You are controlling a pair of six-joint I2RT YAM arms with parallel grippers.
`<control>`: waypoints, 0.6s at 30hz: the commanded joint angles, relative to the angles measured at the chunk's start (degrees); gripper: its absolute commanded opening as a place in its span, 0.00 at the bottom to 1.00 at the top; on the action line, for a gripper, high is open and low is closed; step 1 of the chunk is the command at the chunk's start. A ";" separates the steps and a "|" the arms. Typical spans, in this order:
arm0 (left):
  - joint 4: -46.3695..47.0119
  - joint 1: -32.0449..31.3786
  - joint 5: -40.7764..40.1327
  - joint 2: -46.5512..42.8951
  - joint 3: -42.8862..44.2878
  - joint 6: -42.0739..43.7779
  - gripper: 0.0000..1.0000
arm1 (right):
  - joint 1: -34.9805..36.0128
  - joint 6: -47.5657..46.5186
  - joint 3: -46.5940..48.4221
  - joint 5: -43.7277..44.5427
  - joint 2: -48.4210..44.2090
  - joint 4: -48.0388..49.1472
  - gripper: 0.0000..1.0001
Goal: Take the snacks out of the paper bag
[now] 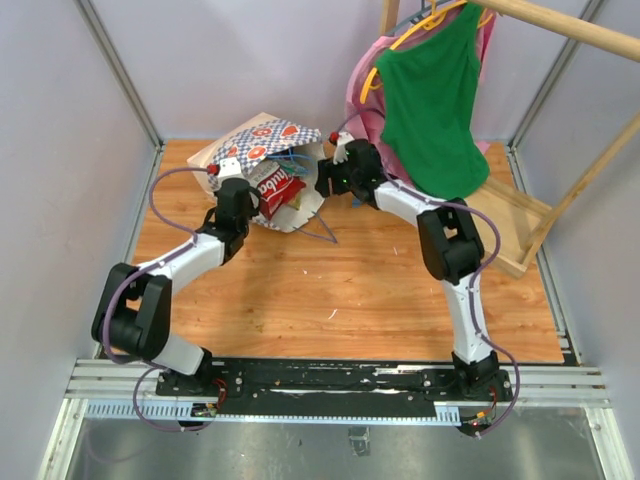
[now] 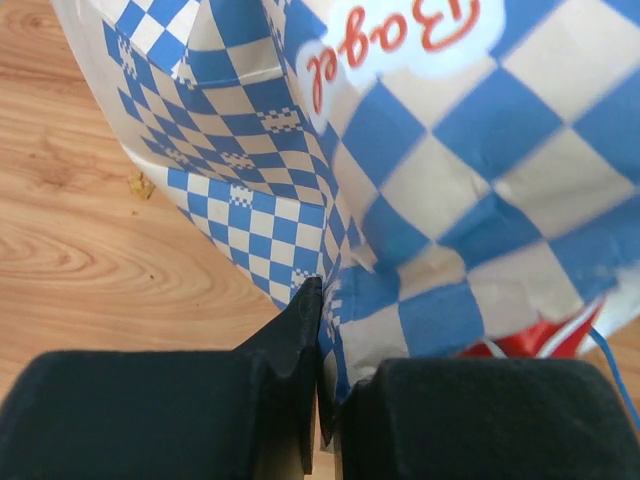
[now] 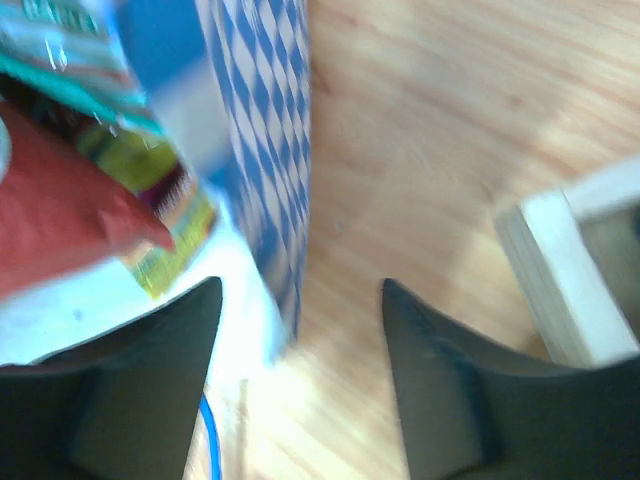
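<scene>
table [image 1: 350,290]: 1, wood.
rack [image 1: 520,215]: 1, wood, far right of table.
tops: 2, hung on rack; green [image 1: 430,100] in front, pink [image 1: 362,85] behind.
bag [image 1: 268,135]: 1, checked paper, on its side at back of table, left of centre, between the 2 grippers.
snacks: 2 clear, both inside bag mouth: red [image 3: 50,220], yellow-green [image 3: 160,210] beside it. Teal bit above too blurred to count.
L gripper [image 2: 325,350]: 1, fingers pressed together, pinching bag wall edge.
R gripper [image 3: 300,290]: 1, fingers spread, gripping nothing; at bag mouth, wall edge betw fingers.
</scene>
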 commanded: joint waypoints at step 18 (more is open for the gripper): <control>-1.38 0.25 13.94 -17.15 -11.54 -2.63 0.99 | -0.37 49.34 -52.37 0.82 -33.91 36.21 0.98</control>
